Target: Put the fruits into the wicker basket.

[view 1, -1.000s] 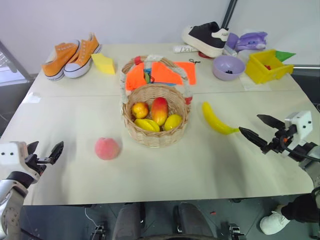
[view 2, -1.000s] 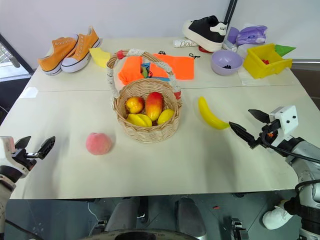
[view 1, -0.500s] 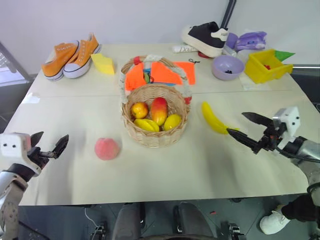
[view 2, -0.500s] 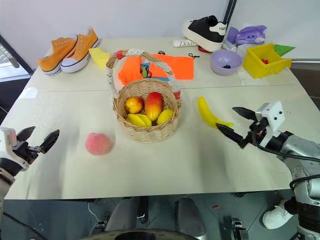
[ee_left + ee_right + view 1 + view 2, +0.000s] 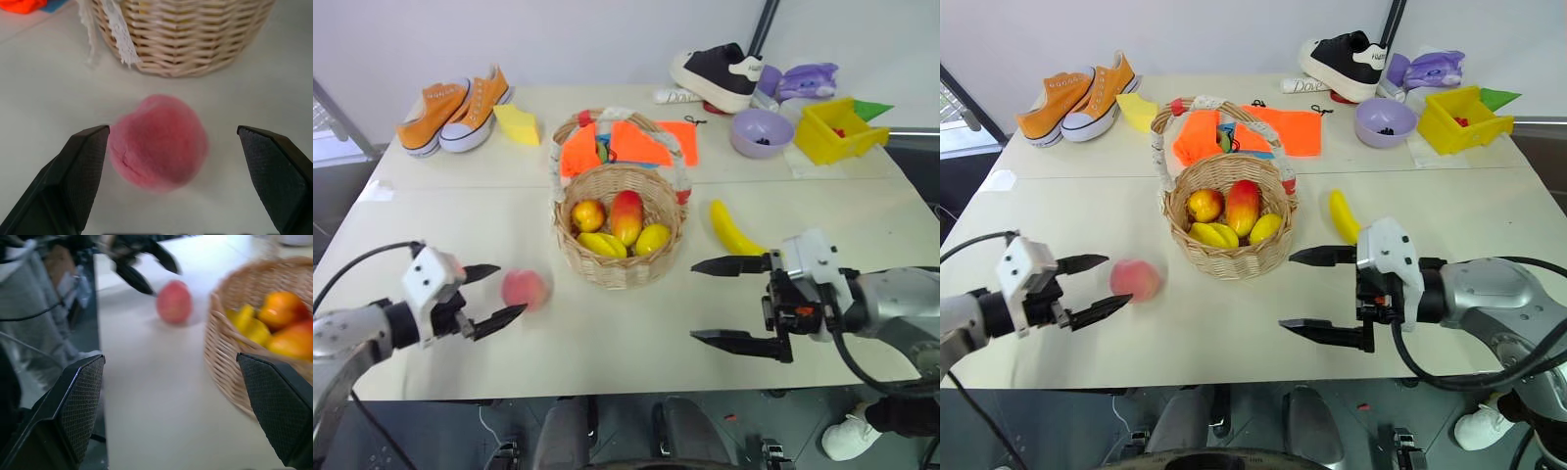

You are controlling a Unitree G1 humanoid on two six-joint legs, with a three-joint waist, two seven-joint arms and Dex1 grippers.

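Left wrist view: round fuzzy peach

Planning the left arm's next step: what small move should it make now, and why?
Probably ease the left gripper forward around the peach, then close. Its fingers are open and aimed at the peach, which lies on the table beside the wicker basket, not yet gripped.
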